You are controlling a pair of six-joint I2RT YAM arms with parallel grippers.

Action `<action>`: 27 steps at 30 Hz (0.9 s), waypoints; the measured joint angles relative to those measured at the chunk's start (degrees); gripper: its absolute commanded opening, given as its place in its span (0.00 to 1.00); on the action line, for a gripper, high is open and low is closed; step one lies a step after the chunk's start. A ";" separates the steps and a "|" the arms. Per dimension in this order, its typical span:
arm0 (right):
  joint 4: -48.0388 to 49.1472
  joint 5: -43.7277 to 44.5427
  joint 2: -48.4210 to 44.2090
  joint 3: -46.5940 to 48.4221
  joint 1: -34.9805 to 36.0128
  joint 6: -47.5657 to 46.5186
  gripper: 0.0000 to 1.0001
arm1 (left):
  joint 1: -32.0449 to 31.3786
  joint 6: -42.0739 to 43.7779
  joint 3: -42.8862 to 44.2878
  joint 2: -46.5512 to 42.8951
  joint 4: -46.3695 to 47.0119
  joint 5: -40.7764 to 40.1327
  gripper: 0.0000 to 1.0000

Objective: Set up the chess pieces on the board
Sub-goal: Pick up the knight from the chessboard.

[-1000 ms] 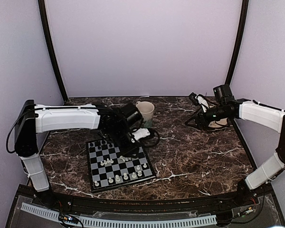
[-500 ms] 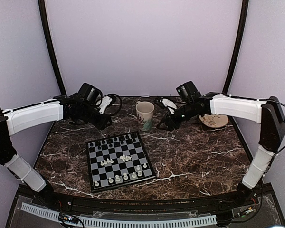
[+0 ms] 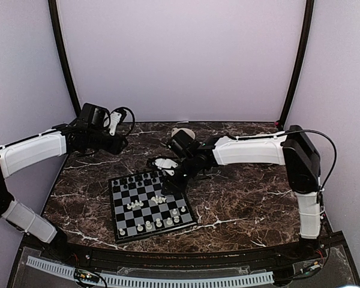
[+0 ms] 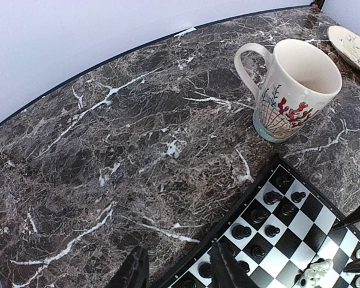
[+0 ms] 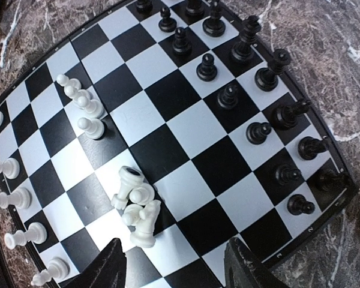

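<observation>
The board [image 3: 115, 210] lies at the front left of the marble table. Black chess pieces [image 5: 258, 129] stand in its two far rows, white pieces [image 5: 15, 198] stand along the near side, and a few white ones [image 5: 135, 207] lie toppled in a heap mid-board [image 3: 159, 198]. My right gripper [image 3: 173, 177] hovers over the board's far right edge; in its wrist view it is open [image 5: 180, 270], nothing between its fingers, the heap just ahead of the left one. My left gripper [image 3: 117, 147] hangs back left of the board, open [image 4: 179, 273] and empty, above its far corner [image 4: 276, 240].
A cream mug [image 4: 294, 90] with a red pattern stands upright behind the board, mostly hidden by the right arm in the top view. A small plate [image 4: 351, 48] lies farther right. Black frame posts and lilac walls close off the back and sides.
The left arm has pulled off the board to the back left. The right arm has swung from the back right across to the board's far edge, its jaws narrower than a second ago.
</observation>
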 measured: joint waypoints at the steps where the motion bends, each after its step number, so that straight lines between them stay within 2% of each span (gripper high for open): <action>1: -0.44 0.44 0.96 0.81 0.57 -0.02 0.56 | -0.02 0.02 -0.24 -0.52 0.09 0.00 0.37; 9: -3.69 2.38 4.72 3.21 1.57 -0.02 0.56 | -0.02 0.22 -0.90 -1.62 0.26 0.20 0.38; 27: -6.12 4.59 7.28 5.64 3.19 -0.24 0.40 | -0.02 0.83 -0.98 -1.62 0.24 1.46 0.38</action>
